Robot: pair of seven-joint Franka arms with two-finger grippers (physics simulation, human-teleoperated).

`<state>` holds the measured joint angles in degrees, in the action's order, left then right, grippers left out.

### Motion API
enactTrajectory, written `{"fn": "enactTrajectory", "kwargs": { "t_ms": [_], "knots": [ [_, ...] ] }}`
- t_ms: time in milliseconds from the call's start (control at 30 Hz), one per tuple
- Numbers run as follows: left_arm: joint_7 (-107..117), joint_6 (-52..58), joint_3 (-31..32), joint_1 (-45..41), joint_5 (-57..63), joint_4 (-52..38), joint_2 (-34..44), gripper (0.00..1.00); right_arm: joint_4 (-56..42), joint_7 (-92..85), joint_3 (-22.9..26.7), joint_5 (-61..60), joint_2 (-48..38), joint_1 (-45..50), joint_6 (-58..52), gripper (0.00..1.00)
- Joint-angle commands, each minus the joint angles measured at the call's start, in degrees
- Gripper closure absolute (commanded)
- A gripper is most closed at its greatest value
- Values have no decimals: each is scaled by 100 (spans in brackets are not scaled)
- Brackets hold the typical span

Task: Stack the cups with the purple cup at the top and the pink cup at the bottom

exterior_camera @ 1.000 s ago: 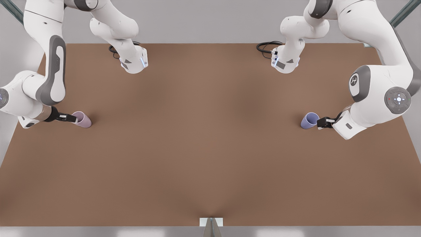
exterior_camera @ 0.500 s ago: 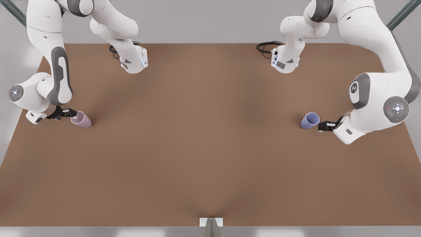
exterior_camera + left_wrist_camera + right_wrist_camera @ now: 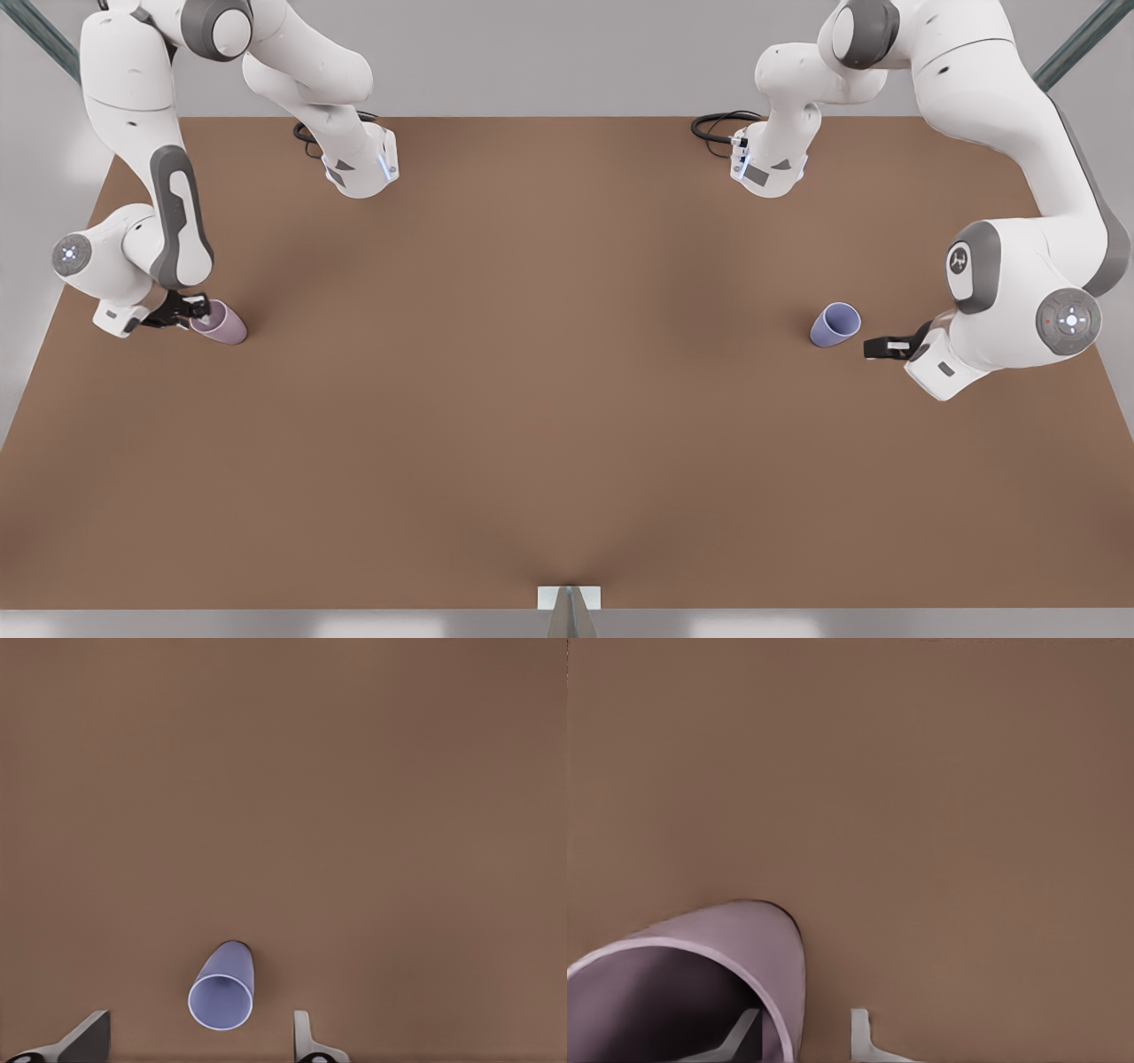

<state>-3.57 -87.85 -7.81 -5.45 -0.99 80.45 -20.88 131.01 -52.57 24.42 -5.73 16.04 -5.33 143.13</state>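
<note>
Pink cup (image 3: 226, 326) first: it stands mouth up on the brown table (image 3: 567, 425), far over on the front view's left, a pale dusty mauve tumbler with a thin lighter rim and a shadowed inside. The right arm drops down from the far edge, elbow bent low and its wrist almost at table height, and the right tool (image 3: 199, 310) reaches in sideways at the cup's rim. The right wrist view shows one finger (image 3: 744, 1032) inside the cup (image 3: 744, 939) and the other (image 3: 859, 1032) outside. They straddle the wall with a sliver of table showing beside the outer finger, so that tool is spread, not clamped. Only the finger ends show there, and the cup's near side is cut off by the frame.

Over on the front view's right, the purple cup (image 3: 833, 326) stands well apart from its partner, blue-violet, tapered, no handle, mouth up. The left arm loops around from the far edge with its big wrist joint low beside the table's right edge. The left tool (image 3: 870, 347) points at the cup from just beside it, with a gap between them. In the left wrist view its fingers (image 3: 84, 1041) are spread wide, the cup (image 3: 223, 988) sitting ahead of them and untouched, rim pale and inside an even violet. From the front, that tool's fingers are too small to separate.
</note>
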Motion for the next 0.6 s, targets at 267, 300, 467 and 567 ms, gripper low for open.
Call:
{"fn": "enactTrajectory", "kwargs": {
  "t_ms": [267,300,467,567],
  "knots": [
    [-21,23,-1,0,2,-29,-22,0,-67,-948,-34,-43,-216,67,-224,79],
    [-21,32,-10,0,2,-38,-13,0,-67,-939,-77,-43,-338,94,-373,79],
    [-21,-4,-19,9,-6,-3,-22,0,-619,1168,-1210,-34,-1024,349,-1849,79],
    [-39,-478,-133,9,-15,612,145,0,-1314,3733,-2879,-43,-919,357,-2561,79]
  ]
}}
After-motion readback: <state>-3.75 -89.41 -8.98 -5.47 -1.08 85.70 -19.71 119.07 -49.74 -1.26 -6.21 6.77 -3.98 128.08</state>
